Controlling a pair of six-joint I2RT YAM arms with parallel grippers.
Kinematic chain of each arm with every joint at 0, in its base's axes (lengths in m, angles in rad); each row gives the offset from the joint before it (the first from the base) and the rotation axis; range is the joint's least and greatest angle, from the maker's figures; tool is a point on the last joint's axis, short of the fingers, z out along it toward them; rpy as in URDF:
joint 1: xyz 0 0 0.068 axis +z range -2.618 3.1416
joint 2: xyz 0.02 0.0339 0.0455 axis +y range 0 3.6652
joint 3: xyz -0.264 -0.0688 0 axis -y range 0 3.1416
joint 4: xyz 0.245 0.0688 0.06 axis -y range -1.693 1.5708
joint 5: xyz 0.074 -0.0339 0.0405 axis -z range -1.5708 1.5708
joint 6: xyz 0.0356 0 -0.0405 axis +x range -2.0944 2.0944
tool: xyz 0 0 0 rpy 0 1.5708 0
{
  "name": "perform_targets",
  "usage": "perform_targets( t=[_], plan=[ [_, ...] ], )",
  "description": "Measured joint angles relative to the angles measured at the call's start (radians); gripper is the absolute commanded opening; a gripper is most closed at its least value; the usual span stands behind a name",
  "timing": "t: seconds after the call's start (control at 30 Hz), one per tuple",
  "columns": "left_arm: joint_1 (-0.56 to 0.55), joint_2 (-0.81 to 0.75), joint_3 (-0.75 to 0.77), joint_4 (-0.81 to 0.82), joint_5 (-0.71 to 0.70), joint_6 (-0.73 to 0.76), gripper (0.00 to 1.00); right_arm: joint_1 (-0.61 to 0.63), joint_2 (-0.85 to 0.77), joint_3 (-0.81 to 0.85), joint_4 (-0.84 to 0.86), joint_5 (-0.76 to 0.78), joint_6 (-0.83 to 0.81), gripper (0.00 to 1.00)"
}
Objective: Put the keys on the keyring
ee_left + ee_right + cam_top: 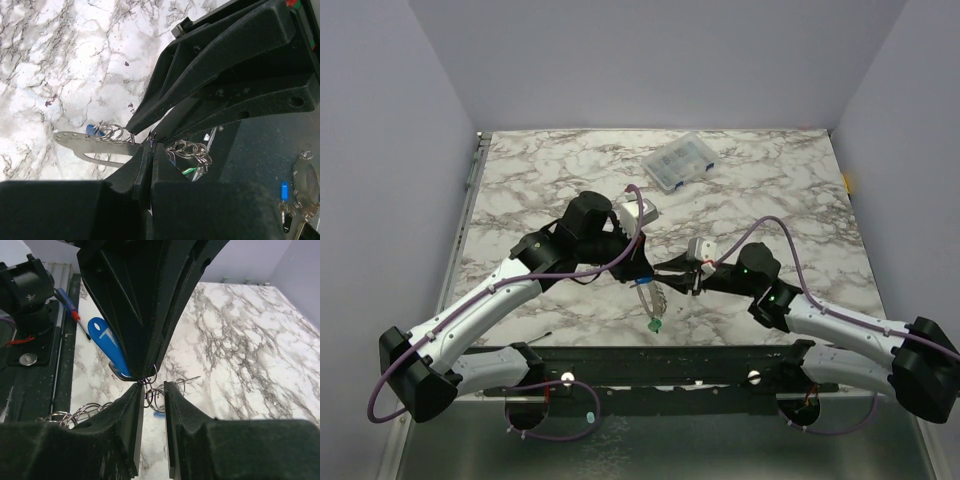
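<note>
The two arms meet tip to tip over the middle of the surface (775, 190), somewhat toward its near edge. I judge this is so one can steady the ring while the other works at it.

The left end effector (149, 150) is clenched on the upper end of the keyring (75, 141), apparently to hold the loop off the marble and stop it from swinging. The right end effector (153, 390) has its fingers narrowly parted around the small rings of the chain (112, 132). I cannot tell whether they actually bite.

A blue key (106, 342) sits right at the left fingertips, beside the loop. From above, the loop's long axis runs from the meeting tips toward the near edge. The green key (656, 325) is at that far end, pointing at the arm bases.
</note>
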Motion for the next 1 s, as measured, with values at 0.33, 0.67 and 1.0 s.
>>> perform_targets(
  t=[0.33, 0.67, 1.0],
  plan=[
    [0.001, 0.0, 0.0, -0.02, 0.0, 0.0, 0.0, 0.005, 0.034, 0.023, -0.023, -0.056, -0.012, 0.04],
    [0.001, -0.004, 0.0, -0.026, 0.001, 0.001, 0.0, 0.005, 0.037, 0.053, -0.085, -0.063, 0.021, 0.01],
    [0.001, -0.051, 0.0, 0.027, 0.0, -0.001, 0.0, 0.014, -0.053, 0.044, -0.085, 0.042, 0.073, 0.0]
  ],
)
